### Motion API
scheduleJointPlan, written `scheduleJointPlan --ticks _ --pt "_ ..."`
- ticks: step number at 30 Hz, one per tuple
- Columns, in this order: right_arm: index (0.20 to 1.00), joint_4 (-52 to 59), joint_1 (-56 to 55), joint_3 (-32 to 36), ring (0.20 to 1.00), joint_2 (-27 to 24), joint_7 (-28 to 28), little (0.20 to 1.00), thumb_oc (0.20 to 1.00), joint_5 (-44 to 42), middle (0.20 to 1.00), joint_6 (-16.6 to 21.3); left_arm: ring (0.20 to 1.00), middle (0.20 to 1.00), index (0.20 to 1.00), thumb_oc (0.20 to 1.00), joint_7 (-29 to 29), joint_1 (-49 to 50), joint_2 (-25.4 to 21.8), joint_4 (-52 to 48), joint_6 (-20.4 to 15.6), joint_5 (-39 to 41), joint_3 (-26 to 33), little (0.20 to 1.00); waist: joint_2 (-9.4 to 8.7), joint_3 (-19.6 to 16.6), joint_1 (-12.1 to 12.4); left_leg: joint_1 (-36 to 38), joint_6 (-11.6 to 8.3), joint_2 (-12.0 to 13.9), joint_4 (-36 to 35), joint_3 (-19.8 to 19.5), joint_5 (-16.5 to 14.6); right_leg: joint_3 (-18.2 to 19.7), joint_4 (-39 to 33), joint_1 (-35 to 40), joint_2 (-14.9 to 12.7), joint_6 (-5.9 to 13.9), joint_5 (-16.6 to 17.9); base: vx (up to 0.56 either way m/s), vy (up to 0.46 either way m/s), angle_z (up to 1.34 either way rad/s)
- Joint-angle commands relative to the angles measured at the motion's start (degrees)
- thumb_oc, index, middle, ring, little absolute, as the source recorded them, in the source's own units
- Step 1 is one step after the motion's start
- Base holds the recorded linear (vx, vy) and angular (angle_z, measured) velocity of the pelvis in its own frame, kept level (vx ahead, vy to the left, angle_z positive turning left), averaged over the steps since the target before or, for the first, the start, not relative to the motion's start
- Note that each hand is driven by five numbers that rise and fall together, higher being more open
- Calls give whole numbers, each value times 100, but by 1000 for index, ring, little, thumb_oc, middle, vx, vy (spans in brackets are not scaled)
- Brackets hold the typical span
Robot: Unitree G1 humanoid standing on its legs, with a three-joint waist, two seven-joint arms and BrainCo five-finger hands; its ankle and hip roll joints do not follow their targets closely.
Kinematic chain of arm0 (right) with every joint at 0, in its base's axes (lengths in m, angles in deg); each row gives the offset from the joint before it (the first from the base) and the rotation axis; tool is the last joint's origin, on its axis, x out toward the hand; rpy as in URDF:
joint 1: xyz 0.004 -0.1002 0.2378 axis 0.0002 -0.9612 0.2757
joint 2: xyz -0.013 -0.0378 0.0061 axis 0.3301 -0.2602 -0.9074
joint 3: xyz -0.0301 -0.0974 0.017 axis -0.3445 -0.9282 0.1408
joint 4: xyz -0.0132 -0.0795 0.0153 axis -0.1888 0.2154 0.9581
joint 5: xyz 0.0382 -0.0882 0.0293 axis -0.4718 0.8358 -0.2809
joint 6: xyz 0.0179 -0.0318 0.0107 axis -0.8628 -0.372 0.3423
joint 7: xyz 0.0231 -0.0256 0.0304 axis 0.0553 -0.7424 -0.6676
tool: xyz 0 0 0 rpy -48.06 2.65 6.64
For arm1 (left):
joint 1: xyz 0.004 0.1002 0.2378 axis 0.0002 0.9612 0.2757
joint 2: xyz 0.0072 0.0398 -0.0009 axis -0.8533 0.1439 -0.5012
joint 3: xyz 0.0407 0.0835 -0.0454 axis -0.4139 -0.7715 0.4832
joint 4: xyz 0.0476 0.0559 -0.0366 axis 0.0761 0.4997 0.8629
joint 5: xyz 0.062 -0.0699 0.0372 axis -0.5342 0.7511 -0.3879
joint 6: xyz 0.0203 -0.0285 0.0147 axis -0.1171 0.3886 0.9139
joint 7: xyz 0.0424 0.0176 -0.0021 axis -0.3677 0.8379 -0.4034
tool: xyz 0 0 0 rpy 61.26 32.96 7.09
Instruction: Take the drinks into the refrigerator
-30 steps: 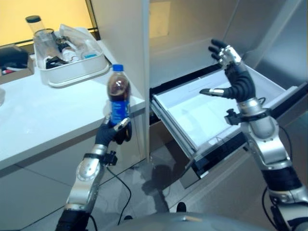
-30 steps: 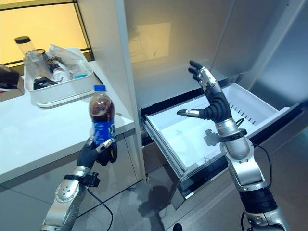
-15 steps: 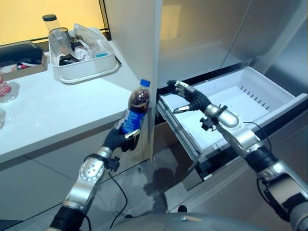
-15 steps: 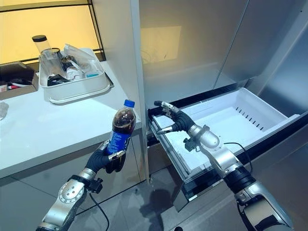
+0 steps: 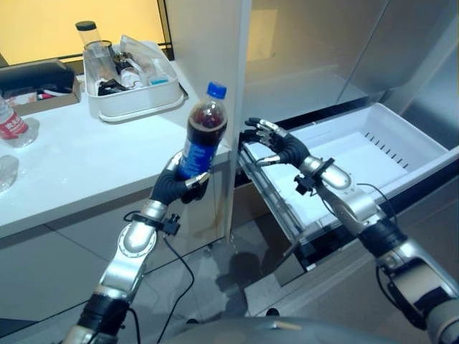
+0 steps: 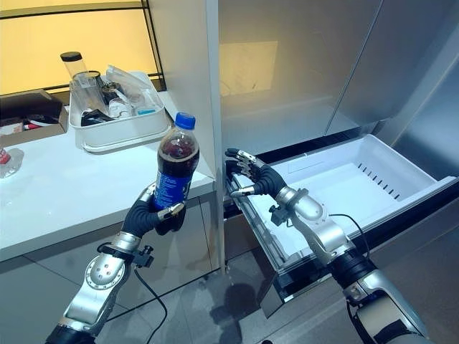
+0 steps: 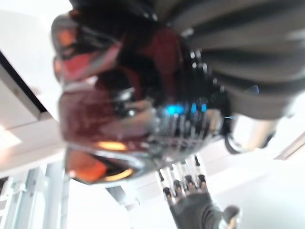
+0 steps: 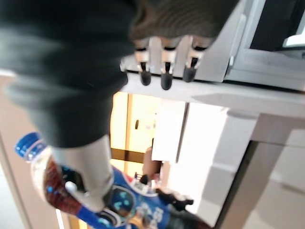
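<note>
Cola bottle (image 5: 201,136) gripped low on its body in left hand (image 5: 177,188), fingers curled round label, cap up, long axis nearly upright w/ slight lean. Sits in air just off the corner of white counter (image 5: 72,165), left of the fridge's side wall. Right hand (image 5: 276,147) reaches toward it from over far-left corner of open white drawer (image 5: 373,154), fingers loosely spread, holding nothing. Bottle lies to the left of right hand, near but apart. Probably a handover next, or a direct drop into drawer; drawer lies to bottle's right.
</note>
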Motion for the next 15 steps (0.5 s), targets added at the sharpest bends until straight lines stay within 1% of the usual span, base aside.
scheduleJointPlan --ticks 1,5,10,15 --pt "1000 -168 923 -254 1000 249 -110 1000 1000 -364 1000 211 200 200 200 200 66 -832 -203 -718 -816 375 -169 200 -245 -267 20 -318 74 -128 -42 -97 28 37 29 389 -178 281 -284 0 0 0" --pt "1000 -77 1140 -409 1000 408 -141 1000 1000 -408 1000 181 200 200 200 200 258 -981 -309 -639 -731 425 -404 200 -226 -279 16 -306 81 -126 -42 -86 23 35 29 399 -179 280 -288 0 0 0" --pt "1000 92 1423 -576 1000 630 -99 1000 1000 -305 1000 167 200 200 200 200 212 -1229 -368 -363 -635 182 -648 200 -221 -299 -2 -296 82 -124 -42 -85 22 44 29 411 -180 282 -291 0 0 0" --pt "1000 134 1480 -573 1000 916 67 1000 1000 -286 1000 190 200 200 200 200 109 -1417 -281 -57 -557 10 -828 200 -216 -299 -22 -289 92 -124 -42 -89 20 55 29 411 -172 281 -288 0 0 0"
